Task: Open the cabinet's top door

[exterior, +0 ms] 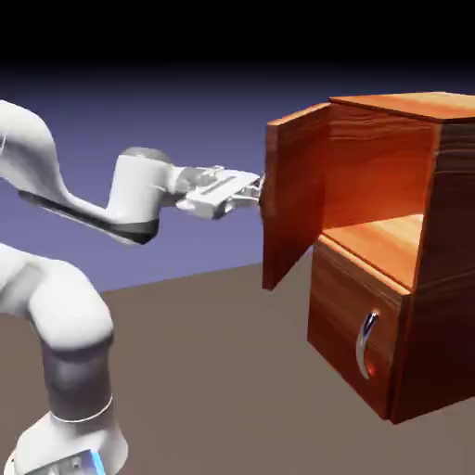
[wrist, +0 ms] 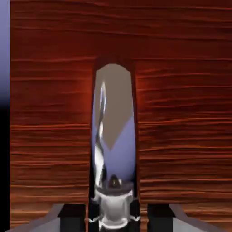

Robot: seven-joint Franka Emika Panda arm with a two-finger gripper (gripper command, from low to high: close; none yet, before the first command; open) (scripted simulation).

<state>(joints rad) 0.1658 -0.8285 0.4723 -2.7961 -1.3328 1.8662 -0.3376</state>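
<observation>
The reddish-brown wood-grain cabinet (exterior: pixel 436 232) stands at the exterior view's right. Its top door (exterior: pixel 295 199) is swung well out from the front, showing the lit upper compartment behind it. My gripper (exterior: pixel 252 190) reaches level to the door's outer face, where the handle is hidden by the door's edge. In the hand view the curved silver handle (wrist: pixel 114 136) runs upright across the door's wood (wrist: pixel 181 113). It stands between my gripper's (wrist: pixel 113 214) jaws, which are open around it.
Below the open compartment, the lower panel (exterior: pixel 348 325) is closed, and its own silver handle (exterior: pixel 366 345) shows. The brown table (exterior: pixel 213 371) stretches between the robot's base and the cabinet. The white arm (exterior: pixel 65 306) rises at the lower left.
</observation>
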